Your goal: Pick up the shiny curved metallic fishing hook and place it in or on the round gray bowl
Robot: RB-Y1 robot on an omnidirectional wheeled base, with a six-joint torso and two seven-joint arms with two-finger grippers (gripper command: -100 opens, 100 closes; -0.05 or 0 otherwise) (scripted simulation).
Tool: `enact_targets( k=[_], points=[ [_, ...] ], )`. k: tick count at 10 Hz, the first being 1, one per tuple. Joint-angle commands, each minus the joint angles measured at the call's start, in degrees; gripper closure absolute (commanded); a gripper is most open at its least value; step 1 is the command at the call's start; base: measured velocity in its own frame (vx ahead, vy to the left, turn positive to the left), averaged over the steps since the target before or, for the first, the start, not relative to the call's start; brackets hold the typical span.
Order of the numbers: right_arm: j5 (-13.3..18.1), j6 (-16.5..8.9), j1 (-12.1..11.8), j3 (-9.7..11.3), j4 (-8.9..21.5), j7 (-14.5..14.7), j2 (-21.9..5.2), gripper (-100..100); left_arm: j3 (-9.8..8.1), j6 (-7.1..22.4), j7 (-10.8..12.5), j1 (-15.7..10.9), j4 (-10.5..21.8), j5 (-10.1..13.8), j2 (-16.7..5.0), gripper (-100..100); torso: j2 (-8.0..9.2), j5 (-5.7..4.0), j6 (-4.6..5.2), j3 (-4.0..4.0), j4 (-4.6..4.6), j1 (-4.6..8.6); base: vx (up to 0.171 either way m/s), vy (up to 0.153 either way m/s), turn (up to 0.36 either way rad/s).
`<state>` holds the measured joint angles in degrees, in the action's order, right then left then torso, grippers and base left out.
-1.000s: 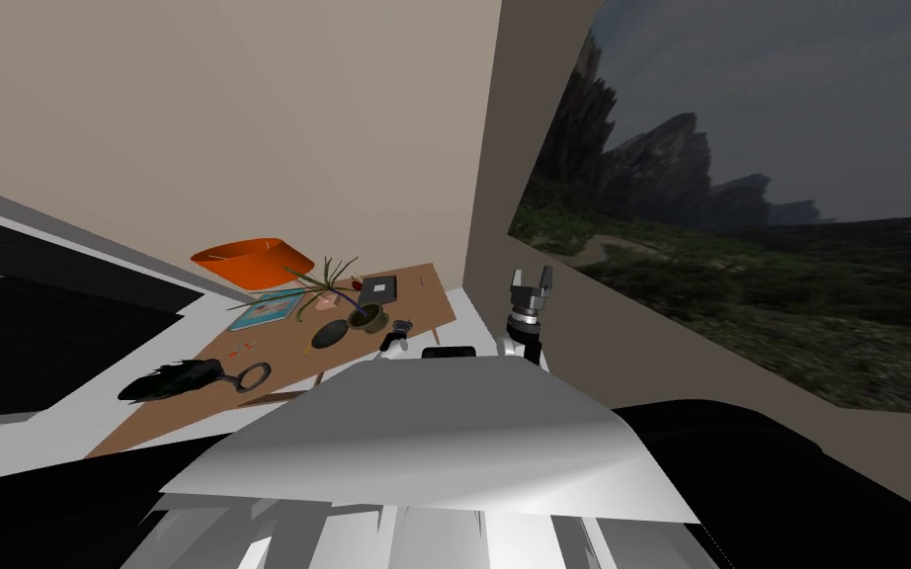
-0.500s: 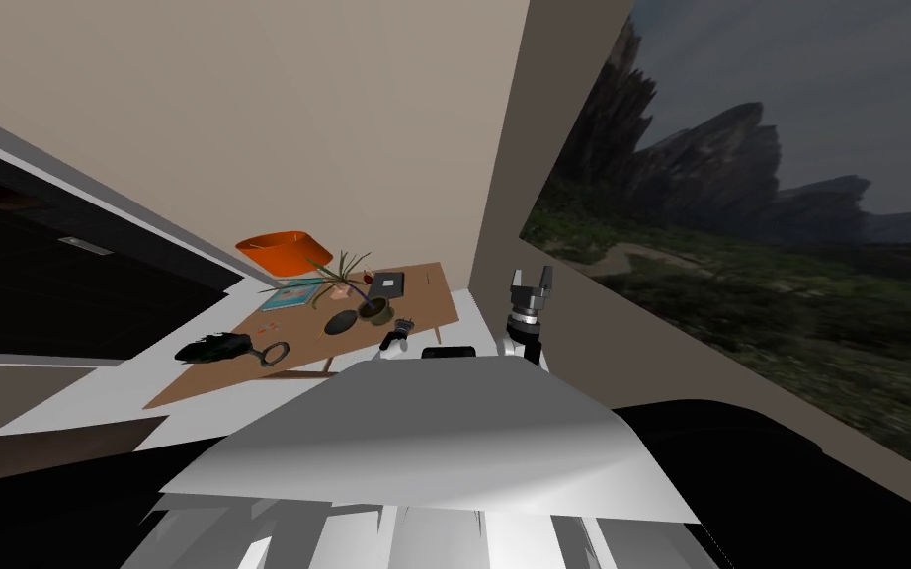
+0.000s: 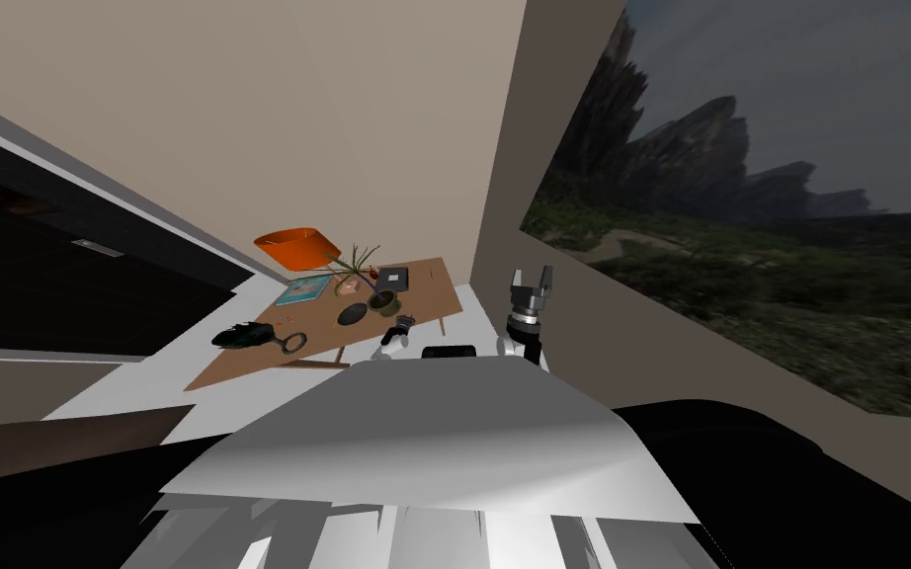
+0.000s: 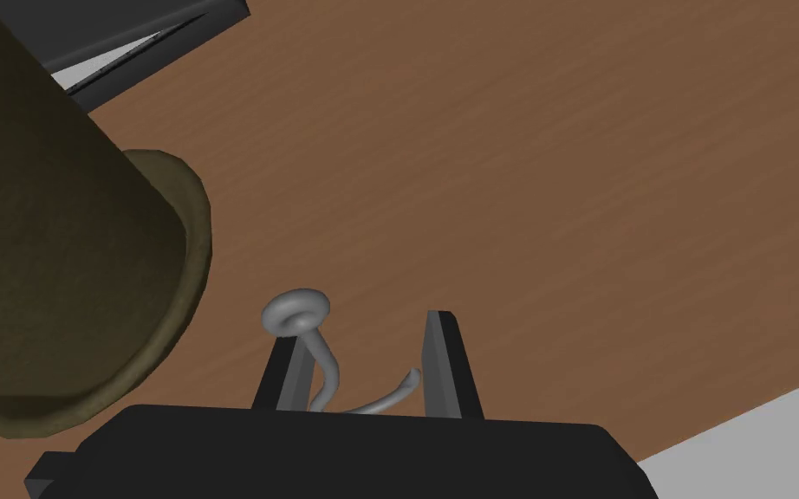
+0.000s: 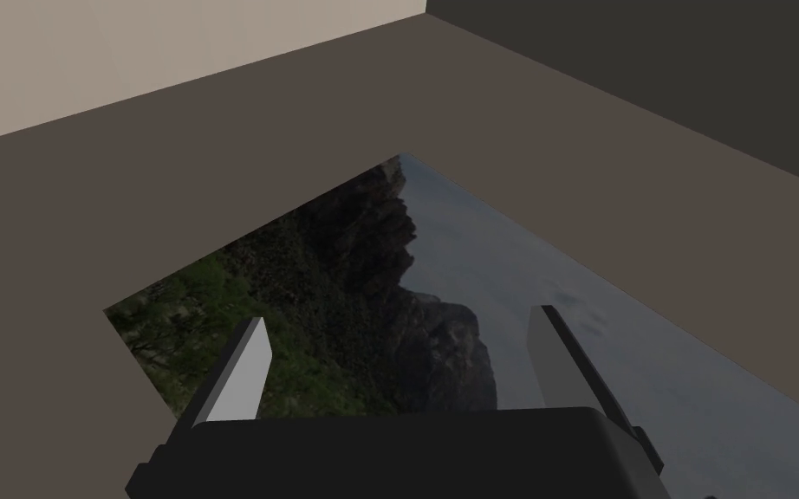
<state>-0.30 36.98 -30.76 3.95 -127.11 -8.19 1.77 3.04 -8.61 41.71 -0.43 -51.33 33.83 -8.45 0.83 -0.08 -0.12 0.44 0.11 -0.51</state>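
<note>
A: Left hand [image 4: 365, 331], condition?

B: Fingers drawn in to well under their full spread and closed on the fishing hook [image 4: 324, 359]. One finger [image 4: 289, 377] bears against the shank. The pointed tip ends just at the other finger [image 4: 448, 364].

A: Attitude of the hook?

B: Grey and curved. The eye stands out just past the first fingertip. The bend runs back toward the hand's dark body, which hides part of it. Whether the hook touches the tabletop [image 4: 562, 173] cannot be determined.

A: Immediate surroundings?

B: Brown wood-grain tabletop beneath the hand. An olive-brown plant pot [image 4: 68, 260] stands just beside it, on the side of the hook's eye. Past the pot, the corner of a dark flat item [image 4: 129, 35] lies on the wood.

A: And the bowl?

B: Head view shows a dark round bowl [image 3: 353, 314] on the tabletop, just beside the plant pot. It is to the left of the hand and apart from it. The hook is at the hand, not in the bowl.

A: Further out?

B: A magnifying glass [image 3: 295, 343] and a black feathery object [image 3: 243, 335] lie toward the tabletop's left end. A teal book [image 3: 303, 289] and an orange basin-shaped object [image 3: 293, 247] sit toward the wall.

A: Other arm?

B: Right hand [image 3: 531, 282] is raised, off the tabletop's right end. Fingers are at full spread, holding nothing.
</note>
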Motion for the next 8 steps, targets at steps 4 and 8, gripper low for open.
enact_targets(
  k=[4, 8],
  points=[
    [0.0, 0.0, 0.0, 0.0, 0.0, 0.0, 0.0, 0, 0.47, 3.0, 1.8, -1.9, -0.2, -0.5, -0.3, 100, -0.1, 0.03, 0.01, -0.04, 0.0, -0.12, -0.194, 0.183, -0.056],
    [0.0, 0.0, 0.0, 0.0, 0.0, 0.0, 0.0, 0, 0.73, 5.1, 3.0, -3.5, -0.7, -0.8, -0.8, 100, -0.26, 0.05, 0.02, -0.14, -0.04, -0.09, -0.151, 0.162, -0.045]
  ],
)
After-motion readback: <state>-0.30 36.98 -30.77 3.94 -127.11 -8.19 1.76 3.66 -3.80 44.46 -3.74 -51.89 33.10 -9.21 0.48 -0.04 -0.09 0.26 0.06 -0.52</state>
